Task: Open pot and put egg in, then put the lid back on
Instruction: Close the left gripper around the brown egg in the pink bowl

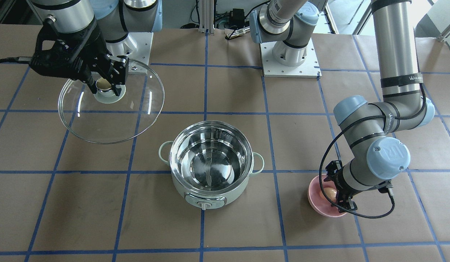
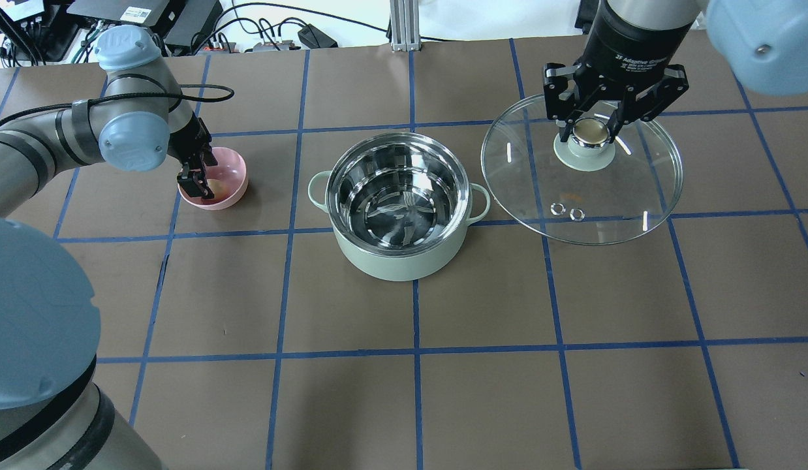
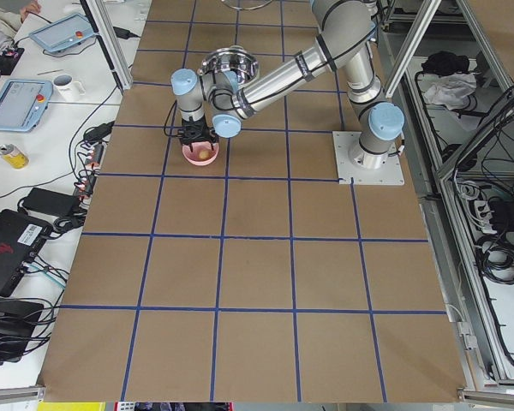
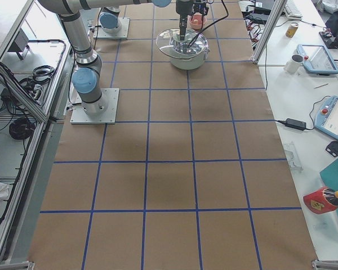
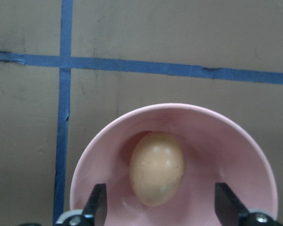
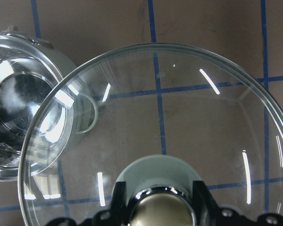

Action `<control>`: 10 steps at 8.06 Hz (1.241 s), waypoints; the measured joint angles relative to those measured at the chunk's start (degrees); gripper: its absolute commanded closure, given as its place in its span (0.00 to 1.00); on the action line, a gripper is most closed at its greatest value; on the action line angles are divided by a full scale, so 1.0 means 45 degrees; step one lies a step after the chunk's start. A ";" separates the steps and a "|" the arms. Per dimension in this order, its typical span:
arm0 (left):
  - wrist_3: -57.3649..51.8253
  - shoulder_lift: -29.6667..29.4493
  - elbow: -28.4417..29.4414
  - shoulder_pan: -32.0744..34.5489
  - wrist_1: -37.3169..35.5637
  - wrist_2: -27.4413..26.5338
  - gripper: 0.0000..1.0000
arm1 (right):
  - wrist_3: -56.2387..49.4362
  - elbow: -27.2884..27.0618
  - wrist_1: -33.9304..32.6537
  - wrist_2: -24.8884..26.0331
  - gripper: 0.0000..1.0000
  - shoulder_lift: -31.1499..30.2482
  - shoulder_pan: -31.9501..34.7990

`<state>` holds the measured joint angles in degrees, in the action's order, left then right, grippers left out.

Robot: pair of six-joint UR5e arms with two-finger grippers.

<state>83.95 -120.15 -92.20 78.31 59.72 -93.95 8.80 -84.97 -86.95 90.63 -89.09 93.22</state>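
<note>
The mint-green pot (image 2: pixel 391 264) stands open mid-table, and its steel inside is empty. My right gripper (image 2: pixel 590 130) is shut on the beige knob of the clear glass lid (image 2: pixel 613 202) and holds the lid up beside the pot; it also shows in the right wrist view (image 6: pixel 179 117). The tan egg (image 5: pixel 156 168) lies in a pink bowl (image 5: pixel 217 141). My left gripper (image 5: pixel 161 207) is open and reaches down into the bowl. One finger is on each side of the egg, and neither touches it.
The pink bowl (image 2: pixel 231 171) sits on the brown table to the pot's left in the overhead view, about a hand's width from the pot handle. The lid's edge overlaps the pot's near handle (image 6: pixel 87 113) in the right wrist view. Blue tape lines grid the table.
</note>
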 measured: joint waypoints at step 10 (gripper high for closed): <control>-0.0004 -0.0462 -0.0019 -0.0001 -0.0030 0.0017 0.42 | -0.0100 -0.0025 0.0098 -0.0021 0.65 -0.0040 -0.0045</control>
<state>83.94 -122.23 -92.28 78.31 59.59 -93.87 8.35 -85.08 -86.51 90.53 -89.27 93.02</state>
